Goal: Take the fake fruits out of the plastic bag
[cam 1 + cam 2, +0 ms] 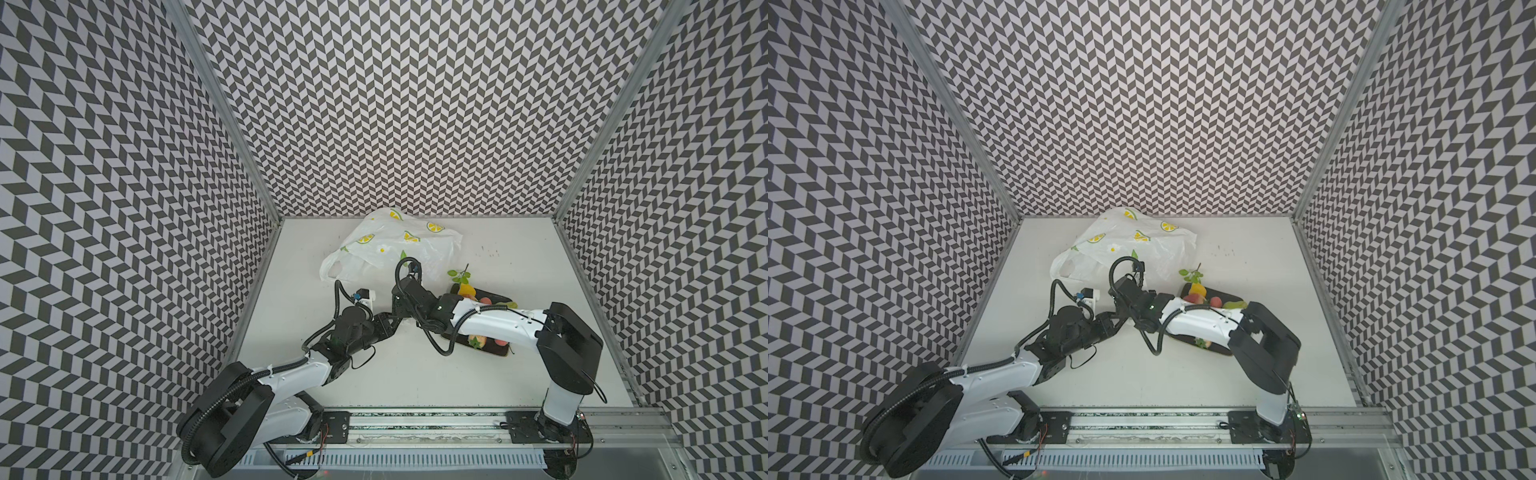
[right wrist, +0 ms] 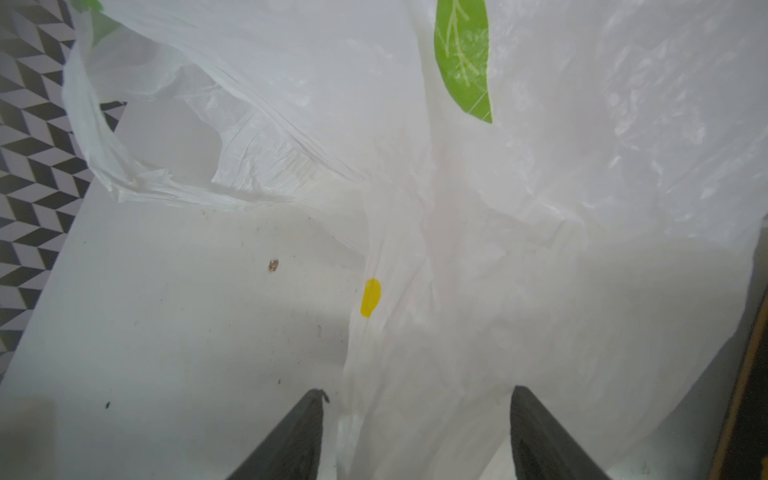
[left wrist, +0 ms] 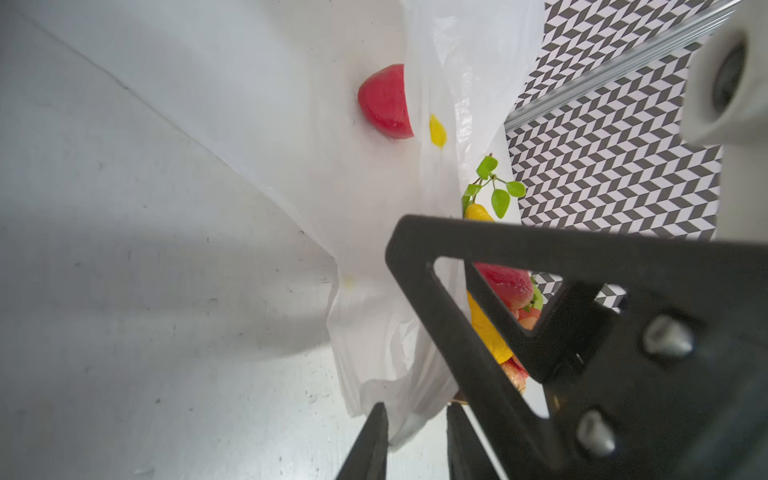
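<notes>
The plastic bag [image 1: 390,243] lies crumpled at the back of the table, white with printed lemon slices. In the left wrist view a red fruit [image 3: 384,102] shows at the bag's mouth, partly under film. My left gripper [image 3: 417,409] stands narrowly open with a fold of the bag [image 3: 399,390] between its fingertips. My right gripper [image 2: 417,399] is wide open astride the bag's near edge [image 2: 436,332]. Both grippers meet below the bag in both top views, left gripper [image 1: 390,324] beside right gripper [image 1: 397,309]. A lemon with its sprig [image 1: 464,289] and other fruits lie outside the bag.
A dark square plate [image 1: 498,351] at the right, under my right arm, holds the lemon, a peach [image 1: 1192,298], a red fruit [image 1: 1215,301] and a long yellow-green fruit [image 1: 1235,304]. Patterned walls enclose the white table [image 1: 415,374] on three sides.
</notes>
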You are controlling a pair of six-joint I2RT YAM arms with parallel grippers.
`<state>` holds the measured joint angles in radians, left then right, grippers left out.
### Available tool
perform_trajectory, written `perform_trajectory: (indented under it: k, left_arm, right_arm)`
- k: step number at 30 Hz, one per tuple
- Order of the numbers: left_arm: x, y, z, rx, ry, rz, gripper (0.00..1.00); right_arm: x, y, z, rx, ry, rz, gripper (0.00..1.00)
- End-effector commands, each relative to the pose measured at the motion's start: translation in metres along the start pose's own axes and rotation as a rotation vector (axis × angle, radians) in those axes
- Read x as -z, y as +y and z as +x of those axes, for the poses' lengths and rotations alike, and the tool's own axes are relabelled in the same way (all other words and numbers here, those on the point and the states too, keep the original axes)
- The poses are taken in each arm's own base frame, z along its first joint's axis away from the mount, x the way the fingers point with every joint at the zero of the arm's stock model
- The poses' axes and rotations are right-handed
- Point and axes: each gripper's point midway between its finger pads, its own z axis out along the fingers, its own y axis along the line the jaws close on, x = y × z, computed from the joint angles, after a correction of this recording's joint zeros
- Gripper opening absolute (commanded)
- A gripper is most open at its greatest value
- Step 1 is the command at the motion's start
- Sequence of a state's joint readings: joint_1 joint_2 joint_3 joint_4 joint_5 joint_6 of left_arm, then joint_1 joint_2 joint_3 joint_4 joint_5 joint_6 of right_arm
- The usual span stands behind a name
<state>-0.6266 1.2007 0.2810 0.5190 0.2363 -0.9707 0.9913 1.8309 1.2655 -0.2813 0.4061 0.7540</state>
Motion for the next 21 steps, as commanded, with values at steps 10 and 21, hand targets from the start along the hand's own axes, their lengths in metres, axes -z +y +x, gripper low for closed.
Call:
perform_trajectory:
  k: [10, 21]
  left_arm:
    - [0.012, -0.004, -0.005, 0.008, -0.073, 0.01, 0.23]
    - [0.063, 0.033, -0.054, 0.108, -0.322, -0.14, 0.48]
  right_arm:
    - [-0.009, -0.008, -0.009, 0.021, -0.044, 0.089, 0.21]
    - [0.048, 0.027, -0.034, 0.242, -0.135, -0.212, 0.0]
